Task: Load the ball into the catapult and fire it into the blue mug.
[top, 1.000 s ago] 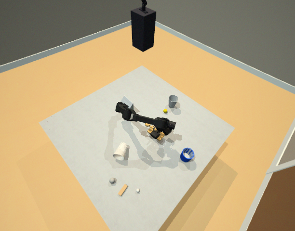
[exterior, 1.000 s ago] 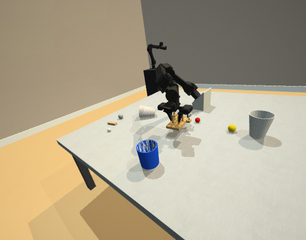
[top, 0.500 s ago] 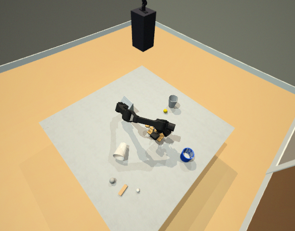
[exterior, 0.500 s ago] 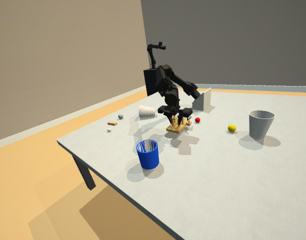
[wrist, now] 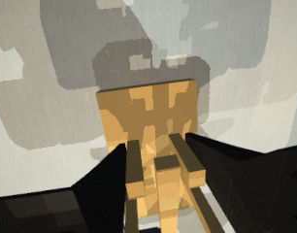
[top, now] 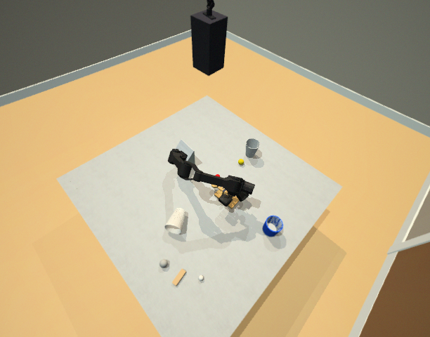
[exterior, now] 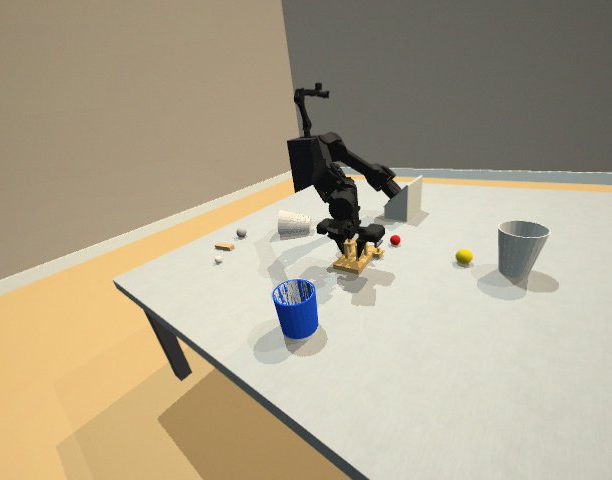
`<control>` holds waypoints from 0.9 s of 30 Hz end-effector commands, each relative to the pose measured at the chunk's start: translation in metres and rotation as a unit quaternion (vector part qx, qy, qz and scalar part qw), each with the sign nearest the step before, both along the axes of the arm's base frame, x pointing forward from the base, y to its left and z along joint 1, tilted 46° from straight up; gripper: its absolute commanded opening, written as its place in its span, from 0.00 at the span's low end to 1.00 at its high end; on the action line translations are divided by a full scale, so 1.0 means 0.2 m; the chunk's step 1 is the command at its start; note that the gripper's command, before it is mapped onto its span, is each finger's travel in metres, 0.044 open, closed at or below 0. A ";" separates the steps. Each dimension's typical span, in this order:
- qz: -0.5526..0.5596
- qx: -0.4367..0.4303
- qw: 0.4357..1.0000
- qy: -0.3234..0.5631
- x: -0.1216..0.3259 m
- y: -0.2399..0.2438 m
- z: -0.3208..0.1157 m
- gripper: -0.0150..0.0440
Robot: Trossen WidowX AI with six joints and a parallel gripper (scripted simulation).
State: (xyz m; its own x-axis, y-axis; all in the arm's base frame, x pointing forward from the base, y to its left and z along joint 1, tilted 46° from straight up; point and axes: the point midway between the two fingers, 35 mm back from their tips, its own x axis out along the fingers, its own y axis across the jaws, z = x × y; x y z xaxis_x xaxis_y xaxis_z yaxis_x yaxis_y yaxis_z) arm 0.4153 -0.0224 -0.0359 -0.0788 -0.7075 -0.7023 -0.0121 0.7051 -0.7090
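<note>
The wooden catapult (top: 232, 203) (exterior: 347, 265) (wrist: 149, 109) stands on the table. My gripper (exterior: 350, 253) (wrist: 155, 143) is low over it, shut on its upright posts, with one finger on each side. The arm hides part of the catapult in the top view. The blue mug (top: 268, 230) (exterior: 298, 318) stands upright near the table edge, apart from the catapult. A red ball (top: 217, 175) (exterior: 394, 239) lies on the table just beyond the catapult's narrow end. A yellow ball (top: 240, 161) (exterior: 464, 256) lies farther off, near the grey bin.
The grey bin (top: 250, 150) (exterior: 518, 253) stands upright. A white cup (top: 177, 218) (exterior: 294, 223) lies on its side. A grey ball (top: 164, 263) (exterior: 241, 232), wooden block (top: 178, 277) (exterior: 224, 246) and small white ball (top: 201, 277) (exterior: 218, 259) lie apart. A grey wedge (exterior: 414, 198) stands beside the arm.
</note>
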 end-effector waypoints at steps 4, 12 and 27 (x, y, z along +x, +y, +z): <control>0.001 0.000 1.000 -0.001 0.00 0.01 0.00 0.25; 0.001 0.000 1.000 -0.001 0.00 0.01 0.00 0.57; 0.001 0.003 1.000 0.001 0.04 0.30 0.28 1.00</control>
State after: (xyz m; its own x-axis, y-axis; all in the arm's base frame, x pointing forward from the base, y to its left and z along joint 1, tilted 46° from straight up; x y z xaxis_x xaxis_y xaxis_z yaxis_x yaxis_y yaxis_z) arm 0.4197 0.0041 -0.0080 -0.0996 -0.7072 -0.6999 -0.0155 0.7045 -0.7096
